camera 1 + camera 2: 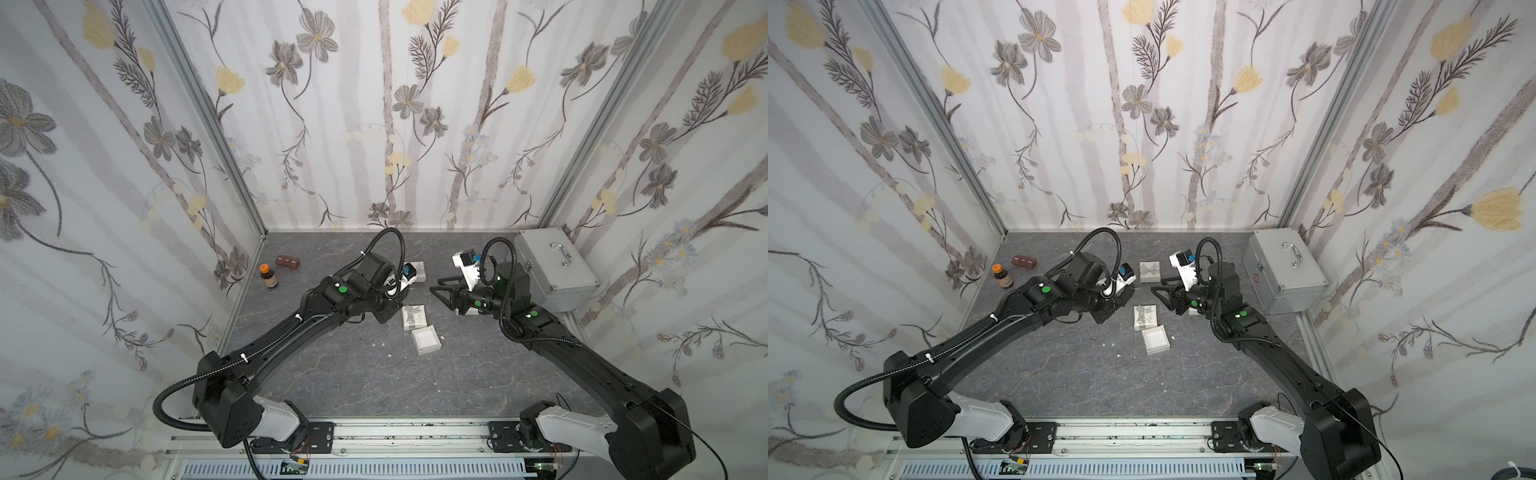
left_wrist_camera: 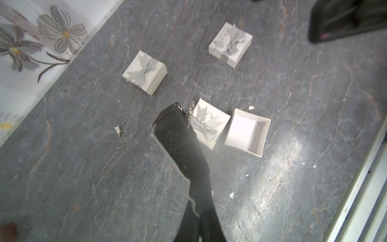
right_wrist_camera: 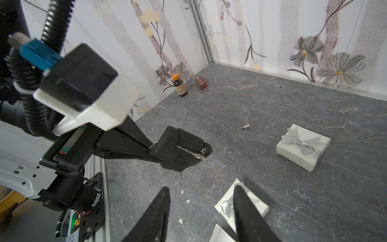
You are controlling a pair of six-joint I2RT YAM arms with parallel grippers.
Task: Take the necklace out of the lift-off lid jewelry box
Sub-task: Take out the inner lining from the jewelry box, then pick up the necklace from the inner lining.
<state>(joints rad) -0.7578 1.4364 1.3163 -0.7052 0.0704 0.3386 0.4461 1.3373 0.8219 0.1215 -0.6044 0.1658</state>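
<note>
Left claw [image 3: 156, 152]: clenched on the edge of a black foam insert [image 3: 180, 149] and held up off the table [image 3: 293, 100]. The necklace [image 3: 191, 153] lies draped across the top of that insert, so it is out of its box and in the air, left of the opened box. Right claw [image 1: 439, 294]: released, jaws apart with nothing between them, hovering to the right and pointing toward the insert. Judgement: removal is nearly done. What is left is to set insert and chain down, or to have the right claw pick the chain off. To do it well I should hold the pinch firm and the insert level, because the chain seems only to rest on the foam and its clasp end overhangs the free edge. Then I lower slowly onto bare table, clear of the box base [image 2: 247, 132] and its bow-topped lid [image 2: 207, 125], which sit side by side mid-table. Necklace: fine silver links, only a short run showing, with a small clasp bunched at the end and no pendant seen. Farther out are a closed box [image 2: 144, 72], a second closed box [image 2: 230, 45], and a loose chain [image 3: 230, 126] lying flat on the table.
</note>
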